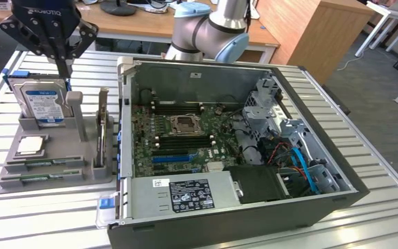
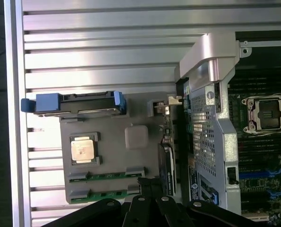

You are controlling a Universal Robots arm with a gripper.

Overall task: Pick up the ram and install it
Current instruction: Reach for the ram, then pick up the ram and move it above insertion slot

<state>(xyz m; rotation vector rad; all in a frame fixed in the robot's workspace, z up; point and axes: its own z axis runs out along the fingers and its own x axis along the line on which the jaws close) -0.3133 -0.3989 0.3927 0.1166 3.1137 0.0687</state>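
A grey plastic holder tray [image 1: 81, 174] sits on the slatted metal table [image 1: 379, 171], just beside the open black computer case [image 1: 185, 228] and to the exterior view's left of it. In the tray, the boxy silver hard drive [image 1: 45, 101] stands upright at the back. The square silver processor chip [image 1: 31, 146] lies before it, and two long green ram sticks [image 1: 43, 163] lie frontmost.

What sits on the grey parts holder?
An upright hard drive, a processor, a ram stick, a second ram stick and an upright card. The holder beneath them is visible.
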